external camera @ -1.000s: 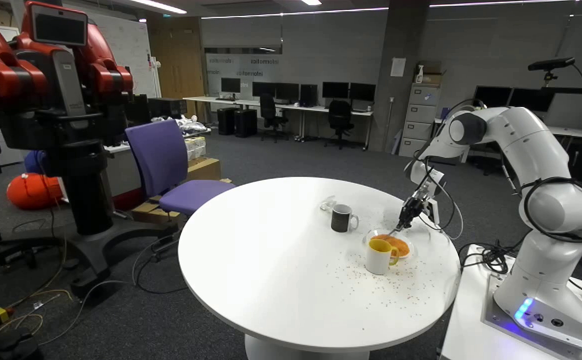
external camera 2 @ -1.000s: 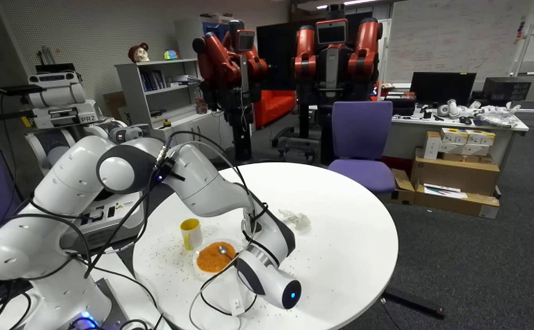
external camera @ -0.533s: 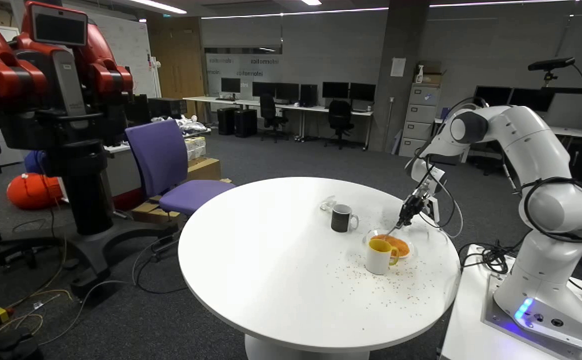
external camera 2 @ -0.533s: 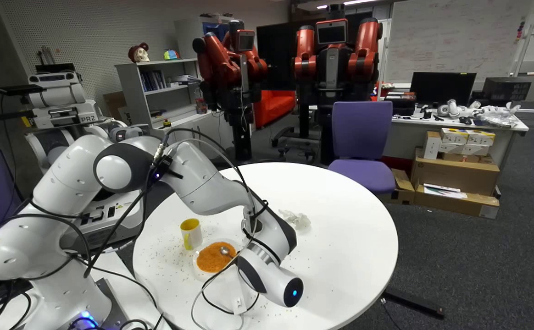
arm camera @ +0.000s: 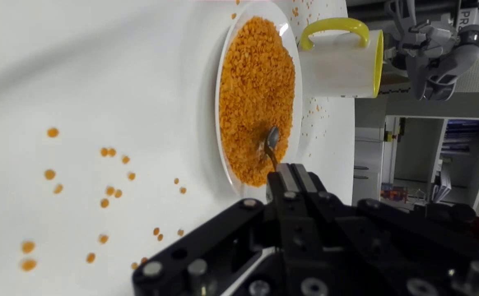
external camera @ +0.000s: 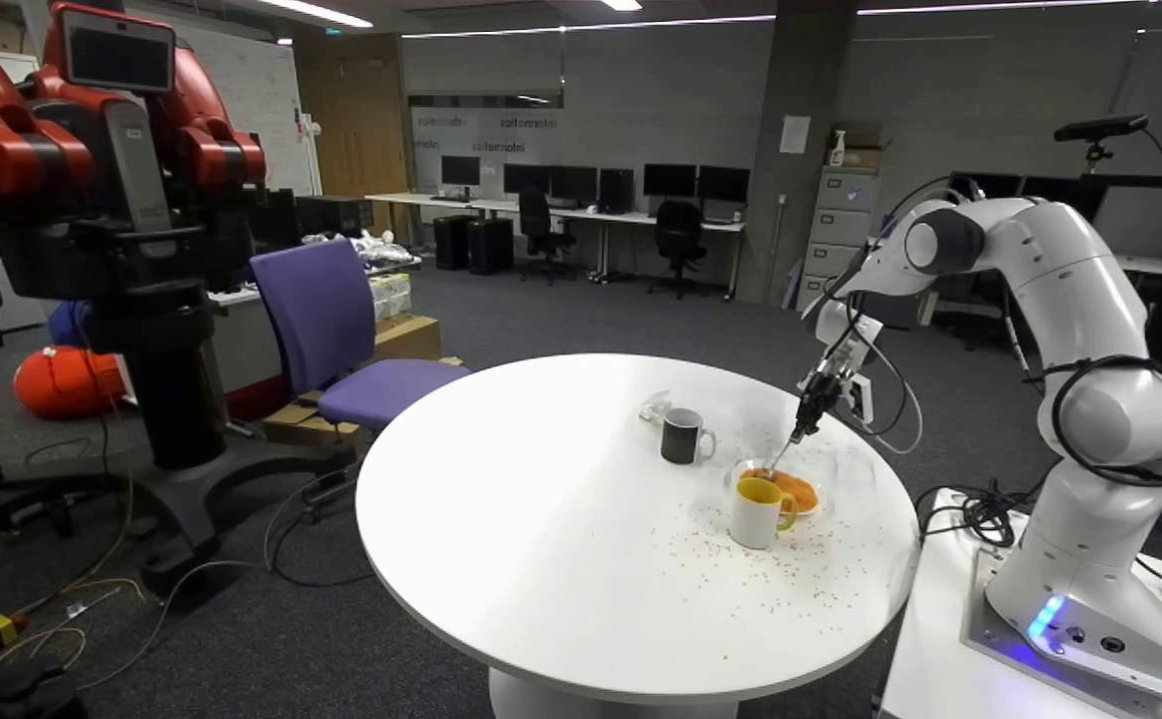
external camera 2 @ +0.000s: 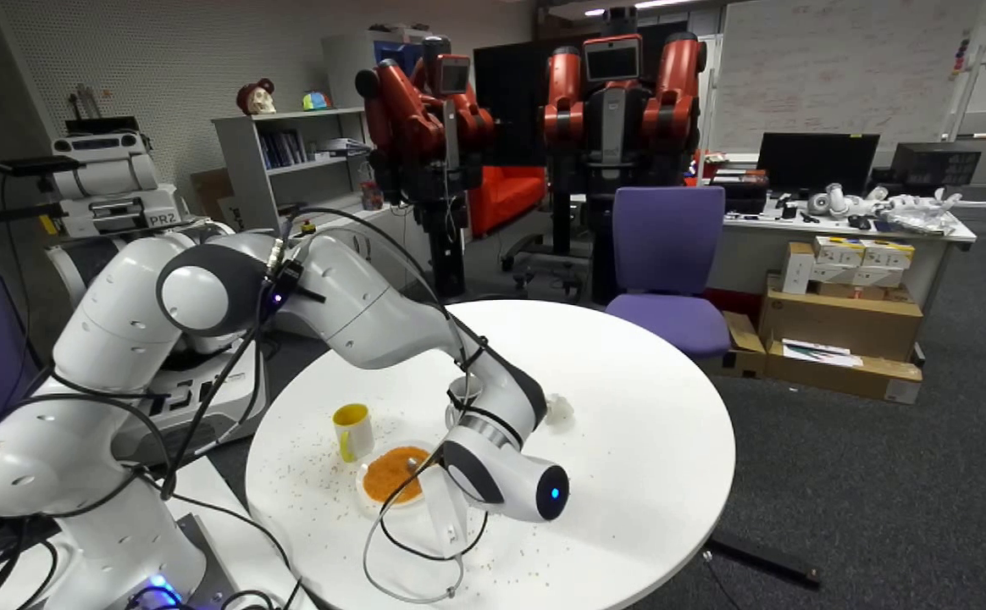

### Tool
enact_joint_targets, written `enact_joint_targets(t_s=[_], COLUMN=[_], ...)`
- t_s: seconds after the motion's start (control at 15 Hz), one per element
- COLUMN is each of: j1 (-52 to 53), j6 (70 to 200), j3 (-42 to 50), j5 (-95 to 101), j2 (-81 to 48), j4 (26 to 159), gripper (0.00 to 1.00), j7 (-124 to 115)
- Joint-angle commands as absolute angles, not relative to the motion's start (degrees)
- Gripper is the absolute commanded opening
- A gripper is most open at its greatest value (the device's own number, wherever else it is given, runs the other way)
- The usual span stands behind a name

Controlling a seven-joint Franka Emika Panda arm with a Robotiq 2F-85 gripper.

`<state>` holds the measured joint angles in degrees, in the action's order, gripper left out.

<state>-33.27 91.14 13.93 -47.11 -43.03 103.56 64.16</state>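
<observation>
In the wrist view we see grains (arm camera: pixel 256 82) in the plate (arm camera: pixel 264 9), the spoon (arm camera: pixel 272 139) with its bowl at or just above them and its handle caught in the tool (arm camera: pixel 294 172). More grains lie about the plate on the surface (external camera: pixel 541 499). In an exterior view we find a mug (external camera: pixel 753 519) before the plate and, behind the plate to its left, a second mug (external camera: pixel 680 439); a scrap (external camera: pixel 655 406) lies behind that, slightly further left. There a chair (external camera: pixel 316 310) stands left of the surface, the arm base (external camera: pixel 1090 589) right of it.
</observation>
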Motion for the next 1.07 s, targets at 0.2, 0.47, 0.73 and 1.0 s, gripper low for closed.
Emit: enact_joint_targets(t_s=[0.2, 0.47, 0.73, 1.0], j1=[-27.87, -25.58, -24.27, -22.71], j6=[92.80, 97.49, 101.69, 105.24], j3=[14.71, 14.03, 12.92, 11.96], j5=[-37.06, -29.95, -25.57, -23.38], j2=[-35.99, -31.07, -24.88, -19.06], j4=[107.25, 109.07, 111.78, 116.25], gripper=[0.01, 0.01, 0.01, 0.01], j7=[58.47, 57.28, 57.77, 58.54])
